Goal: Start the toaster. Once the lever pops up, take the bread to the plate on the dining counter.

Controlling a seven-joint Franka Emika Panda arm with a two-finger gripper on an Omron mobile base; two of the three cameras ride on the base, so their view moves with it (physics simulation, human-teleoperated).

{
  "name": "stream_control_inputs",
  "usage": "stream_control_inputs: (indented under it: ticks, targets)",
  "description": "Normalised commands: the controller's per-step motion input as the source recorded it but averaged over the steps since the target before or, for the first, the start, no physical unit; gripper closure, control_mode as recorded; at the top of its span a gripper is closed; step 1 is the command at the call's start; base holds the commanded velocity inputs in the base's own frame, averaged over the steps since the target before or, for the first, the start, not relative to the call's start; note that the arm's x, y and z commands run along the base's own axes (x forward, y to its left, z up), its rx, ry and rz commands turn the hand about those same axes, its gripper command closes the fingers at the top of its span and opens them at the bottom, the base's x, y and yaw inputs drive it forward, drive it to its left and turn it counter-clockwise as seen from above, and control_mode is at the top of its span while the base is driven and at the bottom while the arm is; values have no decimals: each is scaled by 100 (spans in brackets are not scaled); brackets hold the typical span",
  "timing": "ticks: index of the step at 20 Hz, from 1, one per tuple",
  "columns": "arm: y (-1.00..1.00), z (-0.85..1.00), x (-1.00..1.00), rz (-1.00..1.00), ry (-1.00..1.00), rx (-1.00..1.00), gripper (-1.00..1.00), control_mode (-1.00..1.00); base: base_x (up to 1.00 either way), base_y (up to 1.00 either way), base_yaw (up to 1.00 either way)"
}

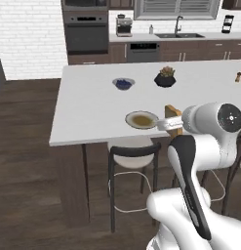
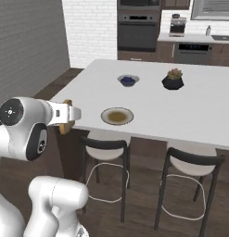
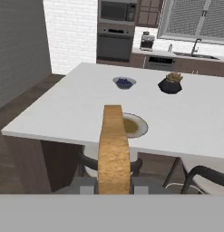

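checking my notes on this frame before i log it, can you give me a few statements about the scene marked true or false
1. The gripper holds the bread edge-on. True.
2. The bread already lies on the plate. False: the plate holds no slice; the bread is in the gripper, short of the dining counter's near edge.
3. The plate sits near the counter's near edge, above a stool. True.
4. The small blue bowl sits nearer the robot than the plate. False: it lies farther back on the counter.
5. A dark pot with a plant stands on the counter. True.
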Motion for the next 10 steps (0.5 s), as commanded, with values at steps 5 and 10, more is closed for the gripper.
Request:
stream_control_inputs:
  ticks: [5, 10]
  targets:
    - [0, 0, 0, 0, 0, 0, 100, 100, 19, 44, -3]
    - [0, 0, 0, 0, 0, 0, 100, 100, 5, 3, -1]
